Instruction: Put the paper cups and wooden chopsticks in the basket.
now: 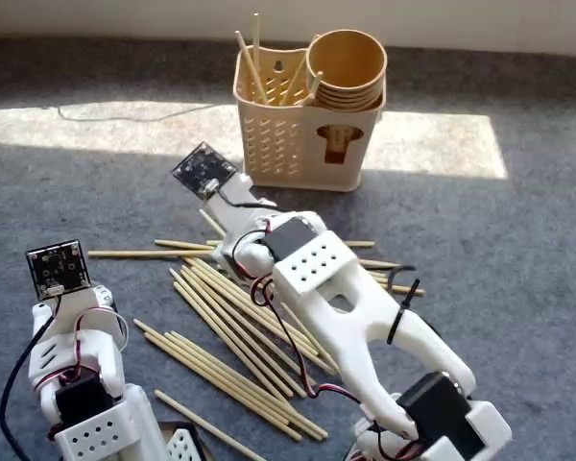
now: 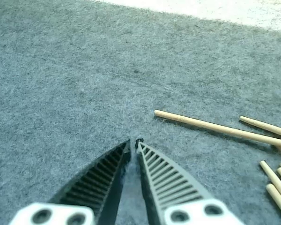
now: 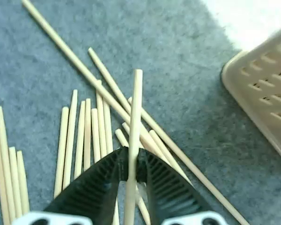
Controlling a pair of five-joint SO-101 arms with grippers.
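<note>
1. Nearest me is the right arm (image 1: 365, 317), stretched out over the loose chopsticks (image 1: 240, 336) on the grey bench (image 1: 518, 269). The left arm (image 1: 77, 384) sits beside it, off the side of the pile.
2. The right fingers (image 3: 132, 151) are clamped on a single chopstick (image 3: 136, 103). A long stretch pokes out past the tips and crosses the pile underneath. It's off the bench at the grip.
3. The left fingers (image 2: 134, 143) are pinched nearly together with nothing in them, over bare bench. A few loose sticks lie near.
4. The basket (image 1: 278, 144) stands upright beyond the pile, near the right arm's wrist. The cups (image 1: 348, 67) are stacked in one compartment. A few standing chopsticks (image 1: 256, 58) lean in the compartment beside them.
5. My read of the step in hand: carry the single chopstick to the basket. The cups look done and plenty of sticks are left, so the chopstick part is at an early stage.
6. To do it well:
   - Lift straight up first so the free end doesn't drag its neighbours.
   - Turn the wrist until the stick points down before reaching the rim.
   - Aim for the chopstick compartment, not the cups.
   - Let go only once the lower end is inside the rim.
7. Risks: a thin round stick will likely swivel in the fingers. The long overhang could knock the basket wall.
</note>
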